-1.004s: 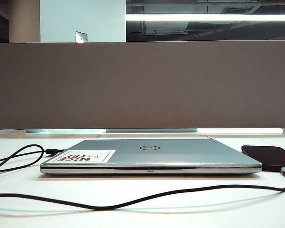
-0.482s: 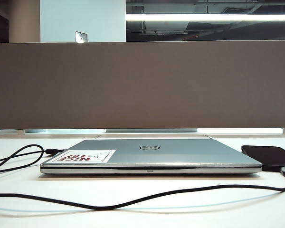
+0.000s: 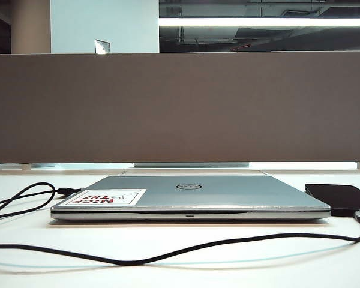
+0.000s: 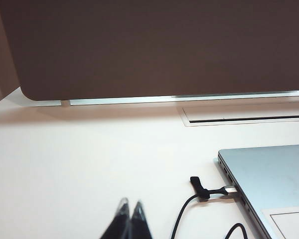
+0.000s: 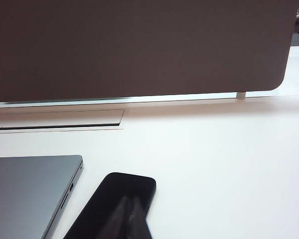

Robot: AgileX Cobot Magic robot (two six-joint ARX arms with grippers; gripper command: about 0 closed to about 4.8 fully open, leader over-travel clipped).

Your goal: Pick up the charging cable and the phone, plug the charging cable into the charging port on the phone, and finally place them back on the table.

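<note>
White table (image 3: 228, 264), closed laptop (image 3: 192, 197) (silver), phone (image 3: 342, 198), charging cable (image 3: 168, 255)

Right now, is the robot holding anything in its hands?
No. The left hand is shut on nothing above the bare table. The right hand is shut too, above the phone, not gripping it. The charging cable lies untouched.

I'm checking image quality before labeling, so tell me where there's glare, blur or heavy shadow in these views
Exterior view: ceiling light strip is blown out, the table near-white; the charging cable stays sharp. Left wrist view: shut left gripper is blurred; partition is dark. Right wrist view: shut right gripper blurs over the phone, hard to separate.
</note>
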